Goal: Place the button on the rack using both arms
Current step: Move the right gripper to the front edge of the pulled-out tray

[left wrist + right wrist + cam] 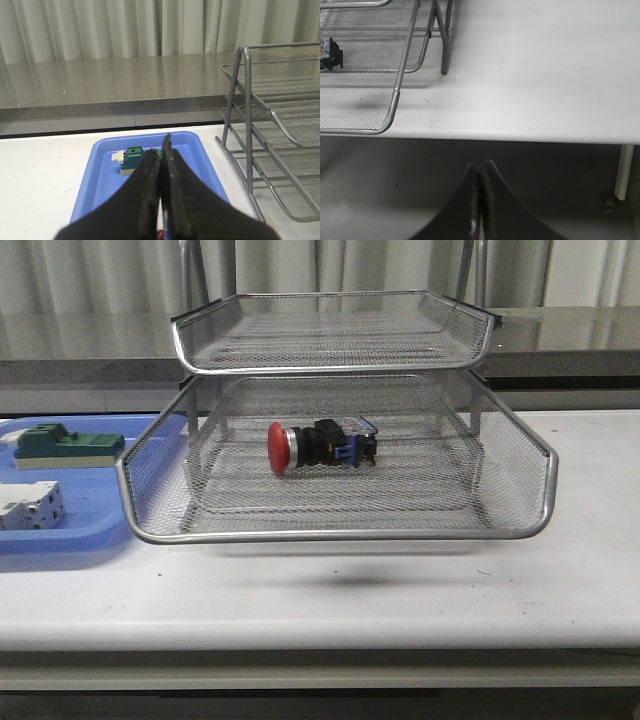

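Observation:
The button (318,445), with red mushroom head, black body and blue rear block, lies on its side in the pulled-out middle tier of the silver wire-mesh rack (340,532). Its blue rear end also shows in the right wrist view (327,51). Neither gripper shows in the front view. My left gripper (161,152) is shut and empty above the blue tray (100,180), left of the rack (270,145). My right gripper (480,167) is shut and empty, in front of and above the table's front edge, to the right of the rack (395,100).
The flat blue tray (90,525) at the left holds a green block (65,445) and a white breaker-like block (30,505). The green block also shows in the left wrist view (132,157). The rack's upper tier (330,365) overhangs the button. A table leg (624,170) shows in the right wrist view.

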Tool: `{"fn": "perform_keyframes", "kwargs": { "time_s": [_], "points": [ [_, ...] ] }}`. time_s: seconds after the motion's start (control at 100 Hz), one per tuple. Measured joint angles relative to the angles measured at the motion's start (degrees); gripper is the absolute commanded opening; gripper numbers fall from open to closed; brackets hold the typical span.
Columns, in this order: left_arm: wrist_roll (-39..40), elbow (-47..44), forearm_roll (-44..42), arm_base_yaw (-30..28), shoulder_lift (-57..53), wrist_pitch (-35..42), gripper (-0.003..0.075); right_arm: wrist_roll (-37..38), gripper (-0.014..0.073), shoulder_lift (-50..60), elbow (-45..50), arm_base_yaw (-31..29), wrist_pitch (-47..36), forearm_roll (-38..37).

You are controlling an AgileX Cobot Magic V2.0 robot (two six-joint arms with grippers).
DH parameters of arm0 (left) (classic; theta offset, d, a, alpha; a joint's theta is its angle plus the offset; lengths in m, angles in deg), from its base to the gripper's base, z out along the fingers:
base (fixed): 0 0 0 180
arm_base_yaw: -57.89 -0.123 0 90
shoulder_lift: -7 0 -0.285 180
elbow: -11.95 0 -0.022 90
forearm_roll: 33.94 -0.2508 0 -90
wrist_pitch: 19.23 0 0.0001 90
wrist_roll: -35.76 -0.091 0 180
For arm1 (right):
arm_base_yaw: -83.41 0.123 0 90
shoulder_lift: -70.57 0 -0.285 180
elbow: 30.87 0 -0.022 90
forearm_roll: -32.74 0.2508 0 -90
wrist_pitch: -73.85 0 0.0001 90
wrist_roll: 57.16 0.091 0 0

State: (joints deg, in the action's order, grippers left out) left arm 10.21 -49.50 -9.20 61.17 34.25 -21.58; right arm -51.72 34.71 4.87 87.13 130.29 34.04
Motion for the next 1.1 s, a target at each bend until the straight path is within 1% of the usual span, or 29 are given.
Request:
{"fn": "perform_keyframes", "kwargs": {
  "time_s": [0.38,0.58,0.65,0.72,0.83,1.1],
  "points": [
    [0.0,0.0,0.0,0.0,0.0,0.0,-0.002,0.0,-0.0071,0.0,0.0,0.0,0.0,0.11],
    [0.0,0.0,0.0,0.0,0.0,0.0,-0.002,-0.13,-0.0071,0.0,0.0,0.0,-5.07,2.14],
    [0.0,0.0,0.0,0.0,0.0,0.0,-0.002,-1.96,-0.0071,-1.02,0.0,0.0,-6.96,3.33],
    [0.0,0.0,0.0,0.0,0.0,0.0,-0.002,-6.01,-0.0071,-3.01,0.0,0.0,-8.15,5.57],
    [0.0,0.0,0.0,0.0,0.0,0.0,-0.002,-15.33,-0.0071,-7.27,0.0,0.0,-8.8,11.06],
    [0.0,0.0,0.0,0.0,0.0,0.0,-0.002,-42.7,-0.0069,-20.32,0.0,0.0,-10.01,32.74]
  ]
}}
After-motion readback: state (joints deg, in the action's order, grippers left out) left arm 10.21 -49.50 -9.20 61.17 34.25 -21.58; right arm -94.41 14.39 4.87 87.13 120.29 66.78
